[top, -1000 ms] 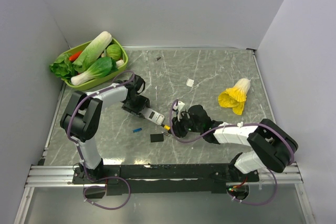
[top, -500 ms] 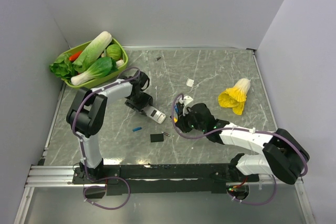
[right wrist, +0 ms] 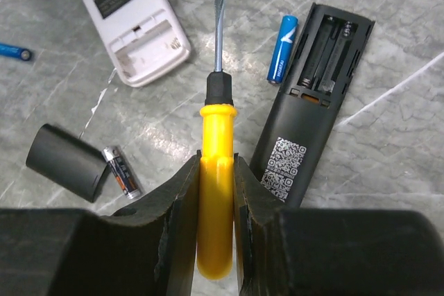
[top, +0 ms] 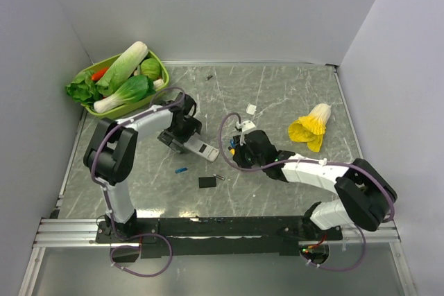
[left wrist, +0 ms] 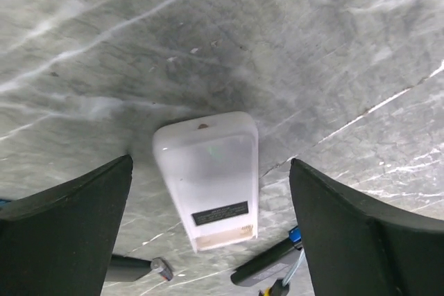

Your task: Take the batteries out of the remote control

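Left fingers point(left wrist: 66, 220) had just sprung apart off the white remote point(left wrist: 207, 178), right fingers point(right wrist: 170, 230) stayed clamped on the screwdriver point(right wrist: 216, 192); blue battery point(right wrist: 283, 48) lay loose on the desk point(left wrist: 312, 32) beside the black remote point(right wrist: 316, 95), unloading seemingly done.

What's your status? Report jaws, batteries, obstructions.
Left gripper open, astride white remote. Right gripper shut on screwdriver. Black remote bay empty; three batteries on table. Cover beside one.
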`<state>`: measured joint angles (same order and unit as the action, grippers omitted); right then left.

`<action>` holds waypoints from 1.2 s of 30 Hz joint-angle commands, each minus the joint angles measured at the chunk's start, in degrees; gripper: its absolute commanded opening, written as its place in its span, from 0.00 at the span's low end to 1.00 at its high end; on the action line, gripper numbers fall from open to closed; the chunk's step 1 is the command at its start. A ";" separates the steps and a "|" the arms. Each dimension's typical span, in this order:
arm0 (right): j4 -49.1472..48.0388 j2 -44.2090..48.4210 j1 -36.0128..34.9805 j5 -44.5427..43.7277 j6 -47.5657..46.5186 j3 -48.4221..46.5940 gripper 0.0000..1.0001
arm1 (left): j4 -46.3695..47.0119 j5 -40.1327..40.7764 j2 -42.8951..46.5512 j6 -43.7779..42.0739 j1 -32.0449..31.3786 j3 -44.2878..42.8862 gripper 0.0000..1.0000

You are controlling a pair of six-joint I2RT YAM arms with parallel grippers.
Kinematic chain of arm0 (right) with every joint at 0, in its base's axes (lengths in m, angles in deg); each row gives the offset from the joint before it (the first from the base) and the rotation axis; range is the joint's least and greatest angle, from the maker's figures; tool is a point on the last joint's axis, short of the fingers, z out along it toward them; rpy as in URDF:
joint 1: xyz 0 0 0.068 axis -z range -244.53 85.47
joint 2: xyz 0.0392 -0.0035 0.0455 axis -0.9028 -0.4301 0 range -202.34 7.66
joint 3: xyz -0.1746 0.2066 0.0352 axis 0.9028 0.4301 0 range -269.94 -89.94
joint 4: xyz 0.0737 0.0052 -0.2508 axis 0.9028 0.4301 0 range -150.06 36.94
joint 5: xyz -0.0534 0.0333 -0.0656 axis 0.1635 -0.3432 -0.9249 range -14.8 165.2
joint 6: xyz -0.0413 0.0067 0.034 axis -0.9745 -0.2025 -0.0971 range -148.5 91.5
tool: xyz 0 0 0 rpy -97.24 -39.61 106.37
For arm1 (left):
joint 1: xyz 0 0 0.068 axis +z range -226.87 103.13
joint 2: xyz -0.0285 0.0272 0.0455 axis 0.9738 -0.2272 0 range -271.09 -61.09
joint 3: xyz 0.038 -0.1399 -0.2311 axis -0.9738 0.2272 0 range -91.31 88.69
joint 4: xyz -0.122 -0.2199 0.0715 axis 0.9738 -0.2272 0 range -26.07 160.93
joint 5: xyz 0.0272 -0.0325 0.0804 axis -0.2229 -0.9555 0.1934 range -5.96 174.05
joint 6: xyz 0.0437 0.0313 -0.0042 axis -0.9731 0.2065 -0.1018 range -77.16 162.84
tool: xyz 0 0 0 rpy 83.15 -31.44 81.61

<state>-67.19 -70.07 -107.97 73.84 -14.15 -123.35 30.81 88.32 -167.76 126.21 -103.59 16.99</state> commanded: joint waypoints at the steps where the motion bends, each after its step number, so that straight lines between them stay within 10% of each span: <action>1: -0.61 -2.33 0.29 -3.03 3.66 -4.29 0.00 | 0.48 4.85 7.51 -2.33 0.18 0.25 0.99; 13: 1.16 -10.94 -1.56 -1.10 10.87 -6.93 0.07 | 9.15 10.67 28.50 -9.64 0.71 8.49 0.99; 21: 1.68 -10.07 -2.53 0.22 12.72 -7.20 0.29 | 24.64 6.19 47.85 -14.00 0.79 26.00 0.99; 27: 6.87 -3.49 -2.70 -0.38 10.88 -9.30 0.64 | 21.05 7.94 53.40 -23.67 0.70 21.79 0.97; 28: 10.35 -2.26 -2.70 -0.65 10.79 -9.57 0.99 | 20.35 7.16 53.59 -24.74 0.70 20.47 0.97; 36: 19.18 19.44 -2.70 1.01 3.77 -9.22 1.00 | 23.66 -8.30 54.20 -40.47 0.62 18.08 0.97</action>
<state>-52.20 -61.24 -110.37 73.42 -5.49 -130.87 50.42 90.46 -114.47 96.61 -102.93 36.51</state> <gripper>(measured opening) 0.996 0.972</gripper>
